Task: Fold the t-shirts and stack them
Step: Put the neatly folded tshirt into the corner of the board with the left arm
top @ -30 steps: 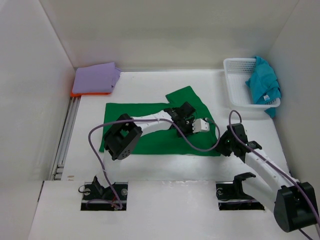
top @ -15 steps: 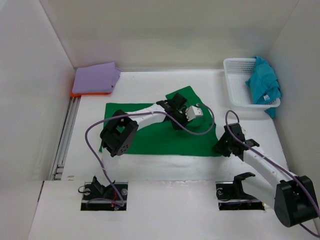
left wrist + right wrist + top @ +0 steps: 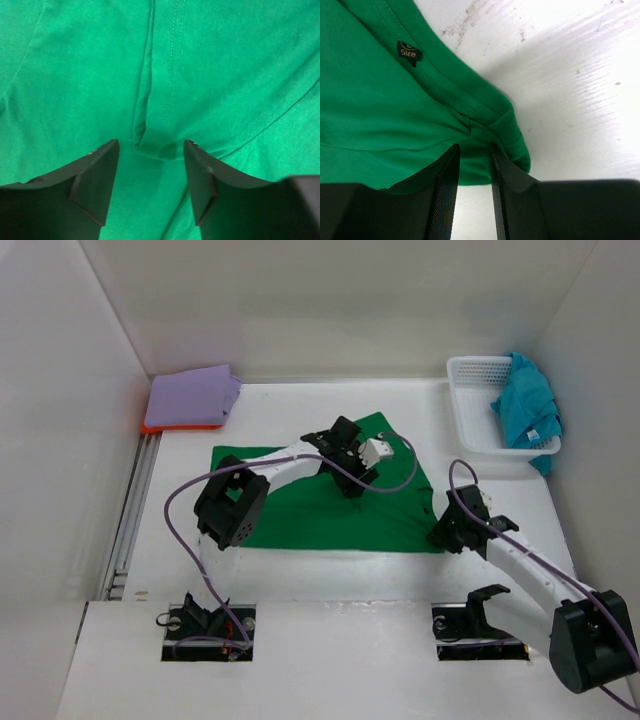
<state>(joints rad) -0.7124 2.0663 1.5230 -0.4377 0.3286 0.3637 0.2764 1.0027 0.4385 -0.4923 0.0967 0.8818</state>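
- The green t-shirt [image 3: 300, 510] lies spread flat on the white table [image 3: 250, 575], and both grippers work at its right half.
- The left gripper [image 3: 350, 475] points down onto the cloth, its fingers set apart at a middling width and clamping nothing.
- In the left wrist view, the left gripper [image 3: 150, 145] has a raised, stitched fold of the green t-shirt [image 3: 225, 60] running away from the gap between its fingertips. The near end of that fold sits just ahead of them and the cloth passes under both tips.
- The right gripper [image 3: 443, 535] sits at the shirt's near right corner.
- In the right wrist view, the right gripper [image 3: 474, 147] has its fingers drawn narrow and pinching the stitched edge of the green t-shirt [image 3: 370, 125]. The cloth bunches into creases right at the tips.
- A small dark size label [image 3: 407, 51] shows on the cloth beyond the fingers and to their left. Bare table [image 3: 570, 75] lies beyond them to the right.
- Well apart from both grippers, the lavender t-shirt [image 3: 192, 395] lies folded on the orange t-shirt [image 3: 180, 427] at the far left.
- The teal t-shirt [image 3: 527, 410] hangs crumpled over the far side of the basket [image 3: 465, 390], beyond the right gripper.
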